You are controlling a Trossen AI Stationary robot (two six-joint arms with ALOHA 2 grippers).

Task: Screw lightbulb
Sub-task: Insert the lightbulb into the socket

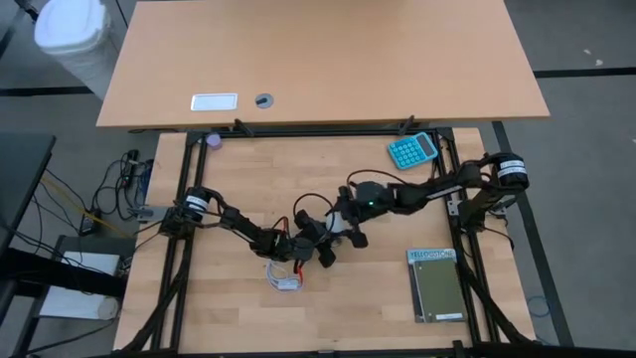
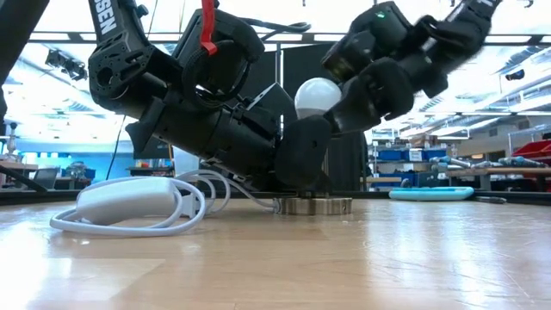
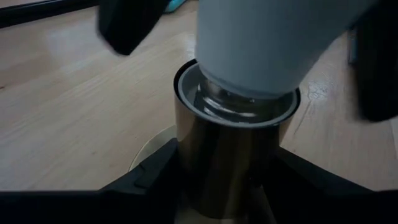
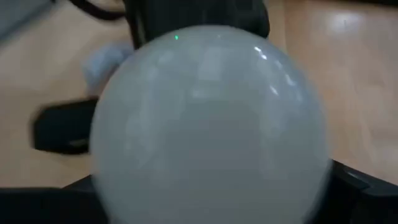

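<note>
While left hand [image 2: 297, 164] clamps socket [image 3: 233, 155], right hand [image 2: 362, 90], gripping lightbulb [image 2: 317, 96], should twist with base kept square.

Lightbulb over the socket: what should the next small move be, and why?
Probably a further clockwise twist by the right gripper on the lightbulb. The left wrist view shows its base entering the socket, which the left gripper clamps, but thread still appears above the rim, so it does not look fully seated.
</note>
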